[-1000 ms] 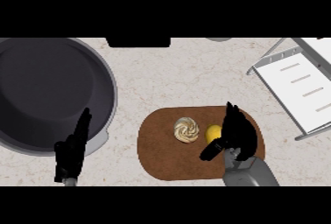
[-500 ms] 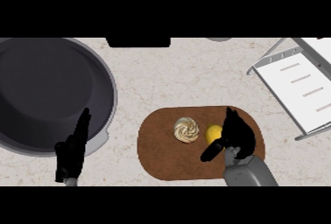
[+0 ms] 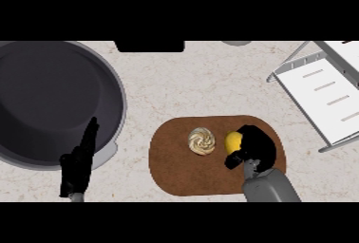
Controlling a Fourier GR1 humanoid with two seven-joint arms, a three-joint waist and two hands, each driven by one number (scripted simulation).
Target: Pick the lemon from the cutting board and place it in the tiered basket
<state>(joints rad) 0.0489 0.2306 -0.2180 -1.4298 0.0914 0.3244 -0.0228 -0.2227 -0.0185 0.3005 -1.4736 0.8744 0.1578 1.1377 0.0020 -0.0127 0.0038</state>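
Lemon (image 3: pixel 232 142) sits on your brown oval cutting board (image 3: pixel 182 171), at about three o'clock from the swirled cream-coloured pastry (image 3: pixel 202 141) lying beside it. Your right hand (image 3: pixel 254 148) is down over the lemon's right side, fingers curled around it, so only the yellow left part shows; the grey forearm (image 3: pixel 270 187) comes in from six o'clock. Whether the fruit is lifted off the board you cannot tell from this view. The white wire tiered basket (image 3: pixel 329 97) stands on the table (image 3: pixel 203 80) toward one o'clock of the board, well apart from it. Your left hand (image 3: pixel 79 163) rests at seven o'clock, fingers straight and pointing up, holding nothing, over the rim of the large dark pan (image 3: pixel 49 95).
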